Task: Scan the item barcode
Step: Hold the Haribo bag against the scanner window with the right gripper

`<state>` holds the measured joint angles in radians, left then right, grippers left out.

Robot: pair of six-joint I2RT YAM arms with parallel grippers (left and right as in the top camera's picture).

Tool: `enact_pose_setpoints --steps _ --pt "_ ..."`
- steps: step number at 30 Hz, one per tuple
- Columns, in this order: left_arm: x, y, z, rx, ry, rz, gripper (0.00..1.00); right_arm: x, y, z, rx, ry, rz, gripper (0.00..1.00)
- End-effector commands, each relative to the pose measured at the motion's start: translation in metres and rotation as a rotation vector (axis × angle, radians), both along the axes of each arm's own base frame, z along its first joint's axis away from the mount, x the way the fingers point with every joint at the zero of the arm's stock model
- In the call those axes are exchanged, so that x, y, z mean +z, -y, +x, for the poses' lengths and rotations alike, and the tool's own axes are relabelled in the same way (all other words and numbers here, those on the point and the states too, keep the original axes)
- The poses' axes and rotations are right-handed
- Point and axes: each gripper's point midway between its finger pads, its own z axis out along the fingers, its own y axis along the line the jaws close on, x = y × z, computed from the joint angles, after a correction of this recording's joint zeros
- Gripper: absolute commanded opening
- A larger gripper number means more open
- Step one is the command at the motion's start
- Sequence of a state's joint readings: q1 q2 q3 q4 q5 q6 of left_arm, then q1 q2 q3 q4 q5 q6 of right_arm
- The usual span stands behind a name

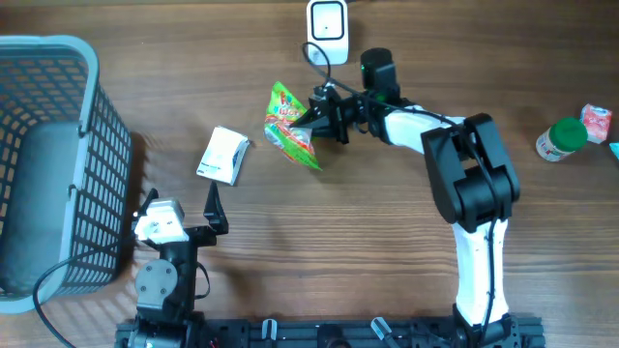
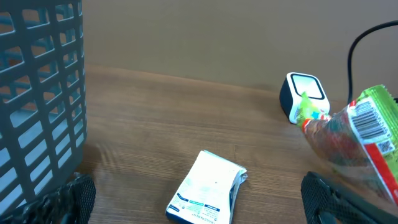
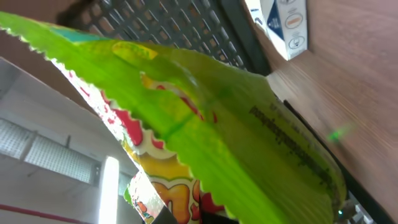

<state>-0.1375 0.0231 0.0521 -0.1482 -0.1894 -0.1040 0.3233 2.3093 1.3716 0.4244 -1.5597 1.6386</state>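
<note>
The green packet (image 1: pixel 290 126) is held clamped in the right gripper (image 1: pixel 319 118), near the scanner (image 1: pixel 327 19) at the far edge of the table (image 1: pixel 368 242). The left gripper (image 1: pixel 181 201) is seen spread wide beside the basket (image 1: pixel 97 145).

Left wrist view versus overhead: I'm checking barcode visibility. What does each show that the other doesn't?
Only the left wrist view shows the barcode printed on the snack bag. Only the overhead shows the right gripper, jaws shut on that bag, and a green-capped bottle far to the right. Both show the bag, the scanner, the white packet and the basket.
</note>
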Motion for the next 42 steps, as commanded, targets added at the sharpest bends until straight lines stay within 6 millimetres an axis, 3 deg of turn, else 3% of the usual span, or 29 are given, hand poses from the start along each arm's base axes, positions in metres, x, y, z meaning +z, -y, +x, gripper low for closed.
enact_pose_setpoints --steps 1,4,7,10,12,13,15,21,24,25,28,30,32,38,42 --pt "-0.002 -0.001 0.000 0.007 0.002 -0.008 1.00 0.005 0.032 -0.004 -0.010 -0.036 0.022 0.04" --pt "-0.002 -0.001 0.000 0.007 0.002 -0.008 1.00 0.001 0.057 0.009 -0.074 0.076 0.054 0.04" --pt "-0.002 -0.001 0.000 0.007 0.002 -0.008 1.00 0.021 0.087 0.032 -0.146 0.245 0.081 0.04" --pt "-0.002 -0.001 0.000 0.007 0.002 -0.008 1.00 0.070 0.112 0.046 -0.210 0.439 0.091 0.04" --pt "-0.002 -0.001 0.000 0.007 0.002 -0.008 1.00 0.120 0.132 0.047 -0.264 0.593 0.095 0.04" --pt "-0.002 -0.001 0.000 0.007 0.002 -0.008 1.00 0.155 0.146 0.044 -0.280 0.791 0.108 0.05" --pt "-0.002 -0.001 0.000 0.007 0.002 -0.008 1.00 0.192 0.159 0.037 -0.302 0.918 0.109 0.05" --pt "-0.002 -0.001 0.000 0.007 0.002 -0.008 1.00 0.264 0.158 0.006 -0.304 1.276 0.163 0.05" --pt "-0.002 -0.001 0.000 0.007 0.002 -0.008 1.00 0.283 0.149 0.016 -0.364 1.529 0.247 0.05" --pt "-0.002 -0.001 0.000 0.007 0.002 -0.008 1.00 0.283 0.148 0.026 -0.399 1.555 0.250 0.05" --pt "-0.002 -0.001 0.000 0.007 0.002 -0.008 1.00 0.263 0.152 0.087 -0.620 1.478 0.113 0.05" --pt "-0.002 -0.001 0.000 0.007 0.002 -0.008 1.00 0.224 0.166 0.147 -0.815 1.424 -0.235 0.05" --pt "-0.002 -0.001 0.000 0.007 0.002 -0.008 1.00 0.209 0.174 0.173 -0.899 1.433 -0.489 0.05" --pt "-0.002 -0.001 0.000 0.006 0.002 -0.008 1.00 0.204 0.156 0.201 -1.033 1.583 -0.989 0.05" --pt "-0.002 -0.001 0.000 0.007 0.002 -0.008 1.00 0.173 0.132 0.221 -0.977 1.638 -1.128 0.05"
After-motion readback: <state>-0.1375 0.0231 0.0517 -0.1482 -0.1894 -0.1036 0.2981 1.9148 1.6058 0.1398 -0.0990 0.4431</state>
